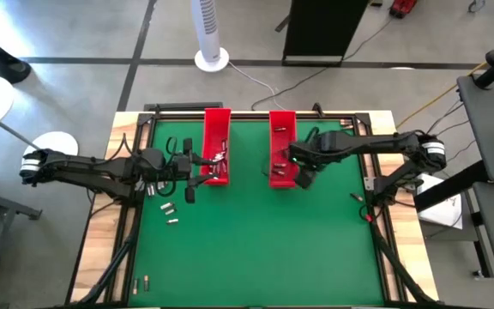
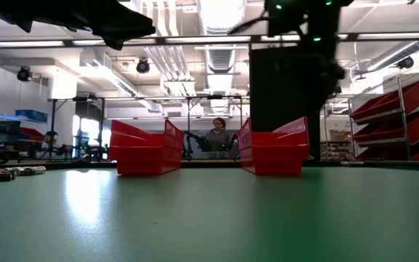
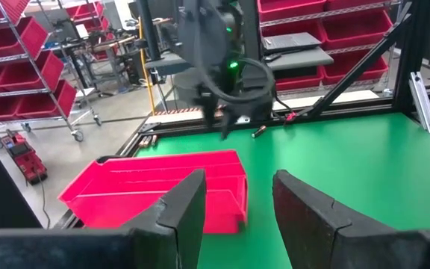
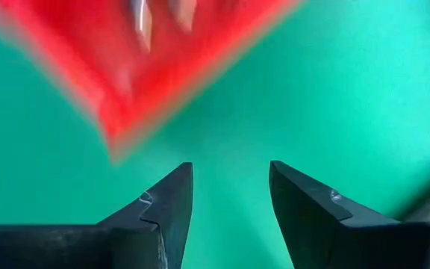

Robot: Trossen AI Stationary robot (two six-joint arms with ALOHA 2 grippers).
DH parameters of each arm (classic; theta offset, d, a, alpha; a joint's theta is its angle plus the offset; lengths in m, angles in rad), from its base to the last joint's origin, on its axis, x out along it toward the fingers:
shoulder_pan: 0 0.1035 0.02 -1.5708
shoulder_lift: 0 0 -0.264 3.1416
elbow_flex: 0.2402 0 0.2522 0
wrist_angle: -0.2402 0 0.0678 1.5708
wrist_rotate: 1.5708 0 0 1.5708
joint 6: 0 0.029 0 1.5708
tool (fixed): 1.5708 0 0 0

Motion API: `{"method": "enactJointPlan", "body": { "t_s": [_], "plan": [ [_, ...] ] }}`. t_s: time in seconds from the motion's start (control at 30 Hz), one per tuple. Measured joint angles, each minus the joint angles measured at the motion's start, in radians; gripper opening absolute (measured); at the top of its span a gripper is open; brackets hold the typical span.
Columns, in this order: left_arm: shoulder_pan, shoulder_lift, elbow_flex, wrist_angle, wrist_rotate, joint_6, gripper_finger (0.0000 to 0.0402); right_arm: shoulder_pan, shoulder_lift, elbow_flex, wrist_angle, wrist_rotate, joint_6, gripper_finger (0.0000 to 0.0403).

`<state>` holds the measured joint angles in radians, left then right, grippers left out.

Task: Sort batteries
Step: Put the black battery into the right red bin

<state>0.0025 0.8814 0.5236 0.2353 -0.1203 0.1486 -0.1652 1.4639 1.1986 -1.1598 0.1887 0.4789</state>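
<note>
Batteries lie loose on the green bench near the left pincer; others sit in 2 red trays. Both pincers are released and empty; right pincer hovers beside its tray. Likely next: another pickup.

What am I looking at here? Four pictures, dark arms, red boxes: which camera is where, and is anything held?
Two robot arms work over a green table. One picture looks down from overhead, one looks level across the tabletop, and two come from cameras on the wrists. The left gripper hangs by the left tray, fingers open, holding nothing. The right gripper hovers at the right tray, also open and empty. Loose batteries lie on the mat; others sit in the trays.
</note>
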Motion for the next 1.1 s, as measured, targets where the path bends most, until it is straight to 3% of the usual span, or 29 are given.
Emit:
{"method": "enactJointPlan", "body": {
  "t_s": [0.2,0.33,0.5,1.1],
  "plan": [
    [0.000,0.000,0.000,-0.002,0.000,0.004,0.0136,0.039,-0.077,-0.122,-0.191,-0.075,0.026,0.0176],
    [0.000,0.000,0.000,0.002,0.000,0.007,0.0136,0.024,-0.133,-0.270,-0.185,-0.200,0.078,0.0170],
    [0.000,0.000,0.000,0.009,0.000,0.006,0.0136,0.022,-0.151,-0.440,-0.166,-0.220,0.051,0.0160],
    [0.000,0.004,0.000,0.035,0.001,-0.035,0.0136,-0.011,0.069,-0.425,-0.142,-0.256,-0.043,0.0164]
  ]
}}
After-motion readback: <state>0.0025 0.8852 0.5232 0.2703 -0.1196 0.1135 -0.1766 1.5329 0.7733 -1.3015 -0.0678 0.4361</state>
